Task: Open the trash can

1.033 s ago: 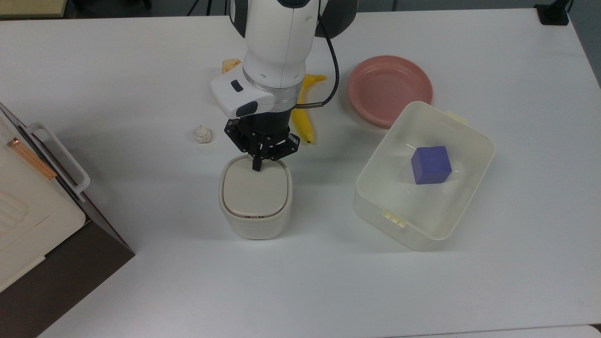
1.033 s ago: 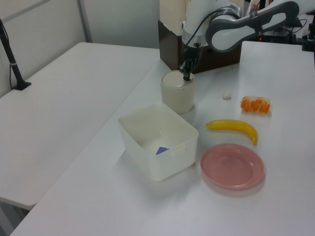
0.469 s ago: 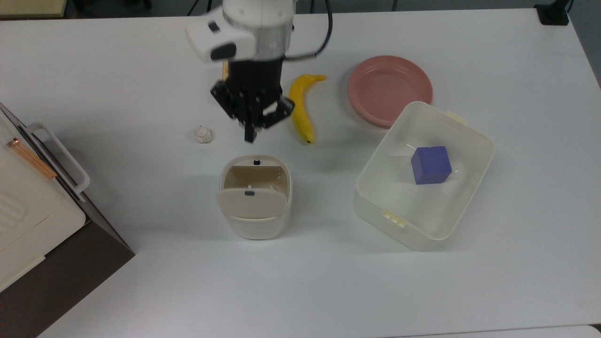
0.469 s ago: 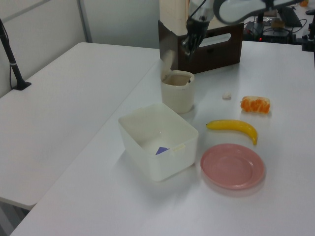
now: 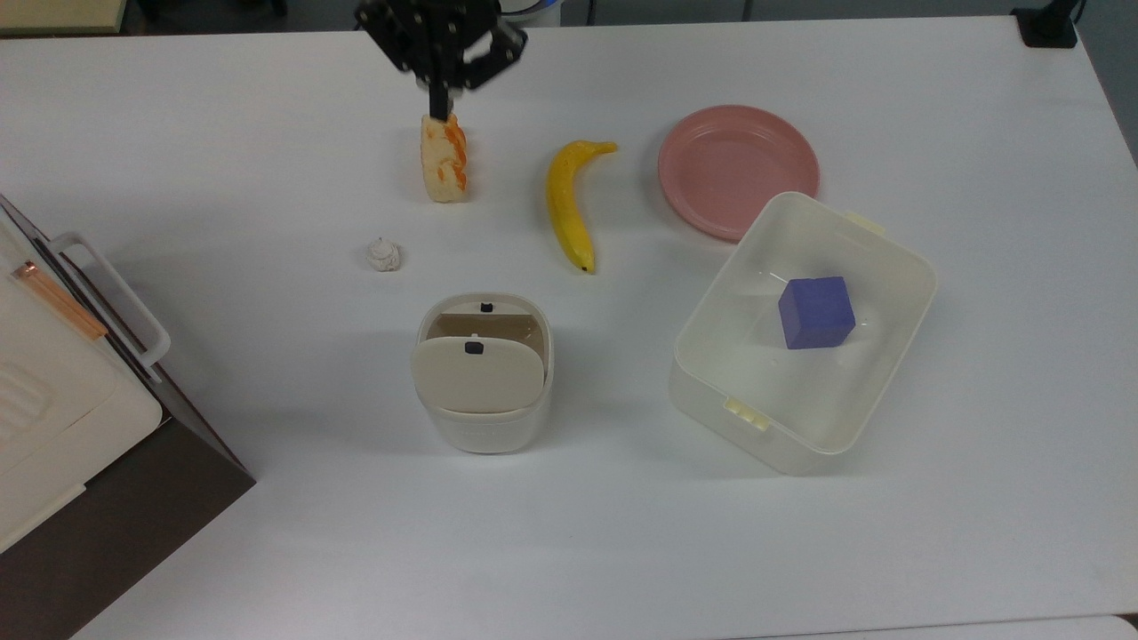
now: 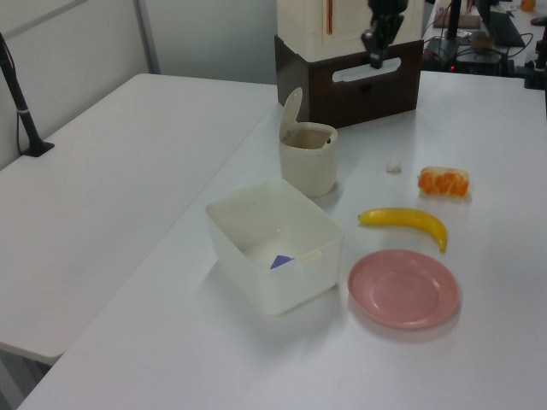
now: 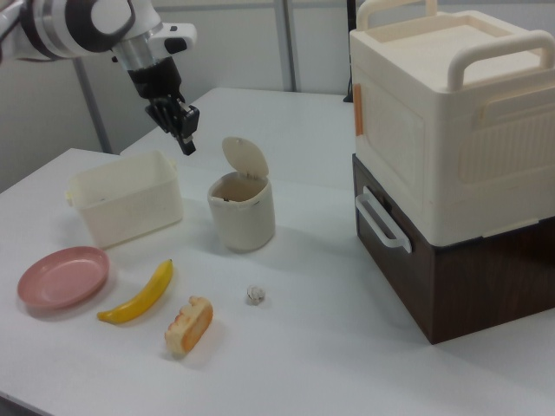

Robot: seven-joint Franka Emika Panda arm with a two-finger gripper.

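Now lid up: trash can [image 5: 484,382] open, below claw [image 5: 439,111] in top view, well apart. Second ago claw pressed lid's edge; since risen away, clenched, empty. Task looks done. Pastry [image 5: 444,158] just under claw tip.

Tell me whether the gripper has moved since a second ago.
Yes. In the top view the gripper was on the trash can lid's far edge; now it is up the frame, past the banana, and the lid stands open.
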